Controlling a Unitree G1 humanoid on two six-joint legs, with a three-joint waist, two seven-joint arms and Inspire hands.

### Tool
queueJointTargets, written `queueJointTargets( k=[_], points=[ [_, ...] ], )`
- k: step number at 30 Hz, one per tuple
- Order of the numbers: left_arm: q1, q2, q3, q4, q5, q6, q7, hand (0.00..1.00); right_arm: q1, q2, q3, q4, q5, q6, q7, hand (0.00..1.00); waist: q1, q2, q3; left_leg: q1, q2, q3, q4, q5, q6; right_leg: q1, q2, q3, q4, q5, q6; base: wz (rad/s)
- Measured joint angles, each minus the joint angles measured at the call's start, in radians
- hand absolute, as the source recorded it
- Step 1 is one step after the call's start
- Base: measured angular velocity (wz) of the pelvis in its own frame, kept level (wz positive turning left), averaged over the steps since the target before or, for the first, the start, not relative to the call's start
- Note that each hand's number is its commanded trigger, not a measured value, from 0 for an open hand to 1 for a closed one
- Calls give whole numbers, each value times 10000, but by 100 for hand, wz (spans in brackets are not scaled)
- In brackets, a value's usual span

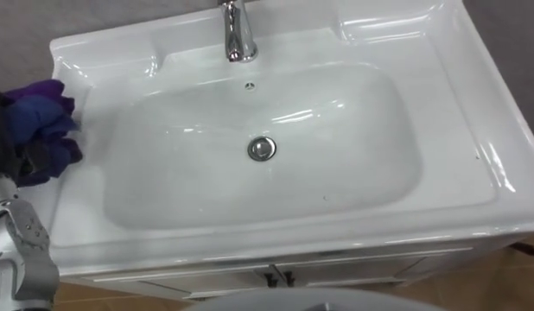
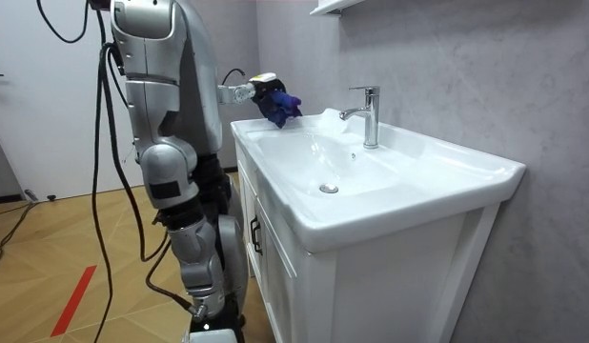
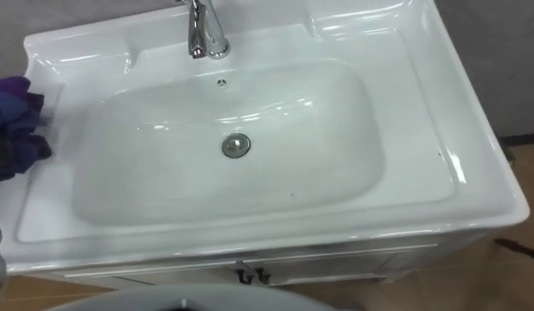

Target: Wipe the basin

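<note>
The white basin spreads across the view, with a chrome drain at the middle of its bowl. A blue and purple cloth is bunched on the basin's left rim, beside the bowl. My left hand comes in from the left edge and its dark fingers are curled on the cloth. In the room view the cloth hangs from that hand over the basin's far corner, and I stand upright at the basin's front.
A chrome tap stands at the back centre of the basin, with an overflow hole below it. White cabinet doors with dark handles sit under the front edge. A grey wall is behind.
</note>
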Motion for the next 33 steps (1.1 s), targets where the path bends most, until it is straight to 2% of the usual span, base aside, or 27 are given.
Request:
queueJointTargets(
  k=[6, 19, 30, 31, 32, 33],
  points=[
    [1, -2, 16, 170, -372, 208, 0, 100, 129, -2, -4, -383, 15, 18, -81, 0, -6, -83, 38, -13, -15, -6, 2, 0, 1, 7, -10, -12, -33, 1, 3, 0],
    [69, -3, -4, 206, -911, 193, 188, 100, 206, -8, 2, -453, -11, 16, -411, 0, -131, -123, 74, -27, -29, -2, -38, -1, 1, 1, -16, -11, -67, -2, 12, 0],
    [70, -3, -60, 520, -911, 185, 187, 100, 200, -7, 2, -473, -10, 18, -501, 0, -262, -58, 38, -22, -32, 4, -37, -1, 2, 0, -20, 0, -66, -3, 14, 0],
    [70, -3, -60, 520, -911, 184, 187, 70, 200, -8, 2, -473, -10, 18, -501, 0, -264, -50, 32, -21, -32, 5, -37, -1, 2, 0, -19, 1, -64, -3, 14, 0],
    [70, -3, -60, 520, -911, 184, 187, 52, 201, -8, 2, -473, -10, 18, -501, 0, -267, -44, 28, -20, -32, 5, -37, -1, 2, 0, -19, 2, -63, -3, 14, 0],
    [70, -3, -60, 520, -911, 184, 187, 0, 197, -8, 2, -474, -5, 18, -501, 0, -271, -46, 29, -20, -32, 5, -37, -1, 2, 0, -20, 3, -63, -3, 14, 0]
  ],
)
